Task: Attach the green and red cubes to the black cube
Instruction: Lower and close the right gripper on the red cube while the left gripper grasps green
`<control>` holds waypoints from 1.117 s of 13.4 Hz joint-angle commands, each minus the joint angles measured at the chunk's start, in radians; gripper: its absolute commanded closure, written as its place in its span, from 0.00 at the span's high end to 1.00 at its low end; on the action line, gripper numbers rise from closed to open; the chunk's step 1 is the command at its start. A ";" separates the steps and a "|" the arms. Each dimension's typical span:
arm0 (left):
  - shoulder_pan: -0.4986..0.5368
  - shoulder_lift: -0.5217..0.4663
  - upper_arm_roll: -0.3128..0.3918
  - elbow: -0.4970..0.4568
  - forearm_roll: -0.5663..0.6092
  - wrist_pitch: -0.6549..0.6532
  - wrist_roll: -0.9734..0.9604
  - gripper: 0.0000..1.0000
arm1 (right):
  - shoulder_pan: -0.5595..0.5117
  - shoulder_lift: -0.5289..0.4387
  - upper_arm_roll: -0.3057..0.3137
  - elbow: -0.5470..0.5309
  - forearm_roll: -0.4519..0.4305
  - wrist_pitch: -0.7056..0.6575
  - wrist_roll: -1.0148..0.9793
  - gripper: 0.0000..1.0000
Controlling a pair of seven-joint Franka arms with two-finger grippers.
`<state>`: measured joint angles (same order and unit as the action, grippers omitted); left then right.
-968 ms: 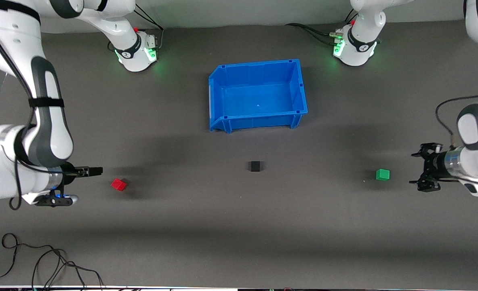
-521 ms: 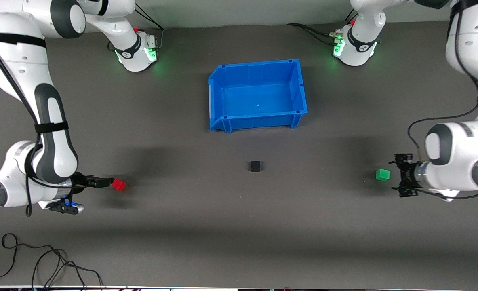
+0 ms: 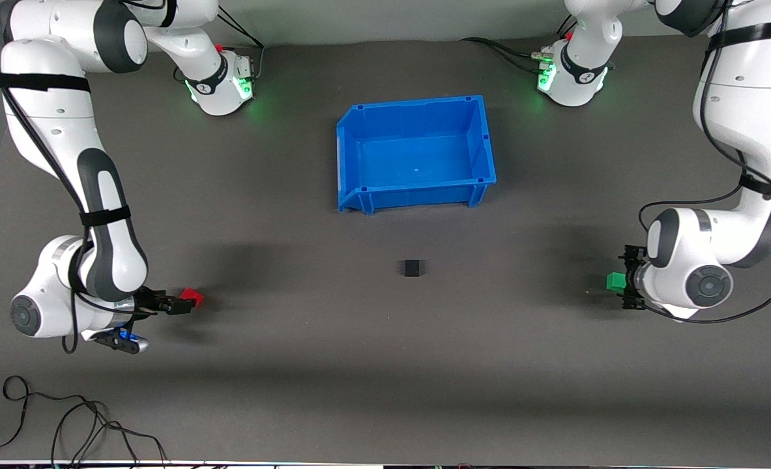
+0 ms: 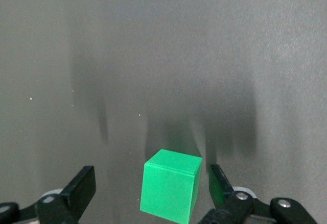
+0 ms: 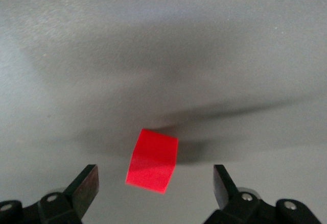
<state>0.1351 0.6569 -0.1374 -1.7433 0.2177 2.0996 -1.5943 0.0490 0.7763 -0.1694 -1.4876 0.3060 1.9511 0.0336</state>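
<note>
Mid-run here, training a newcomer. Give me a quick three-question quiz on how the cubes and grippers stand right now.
1. True or false: the left gripper is shut on the green cube.
2. Which cube lies between the open fingers of the right gripper?
A. black
B. red
C. green
3. Fill in: the black cube sits on the table, nearer to the front camera than the blue ____.

Key
1. False: the fingers are open, with the green cube between them, on the table.
2. B, the red cube.
3. bin
</note>
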 commanded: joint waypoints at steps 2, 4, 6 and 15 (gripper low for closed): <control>-0.011 -0.025 0.002 -0.028 0.020 0.016 -0.013 0.89 | 0.003 0.037 0.002 0.033 0.021 0.037 0.086 0.99; 0.003 -0.029 0.001 -0.028 0.020 0.037 -0.006 0.88 | 0.003 0.037 0.004 0.035 0.024 0.037 0.162 0.99; 0.006 -0.029 0.001 -0.032 0.017 0.040 -0.007 0.61 | 0.003 0.037 0.004 0.033 0.028 0.037 0.248 0.99; -0.006 -0.086 -0.004 0.063 -0.072 -0.085 0.025 0.00 | 0.005 0.038 0.004 -0.007 0.028 0.025 0.256 0.98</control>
<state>0.1385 0.5911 -0.1411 -1.7095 0.1756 2.0851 -1.5846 0.0490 0.8185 -0.1633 -1.4920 0.3127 1.9819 0.2733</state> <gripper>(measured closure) 0.604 0.004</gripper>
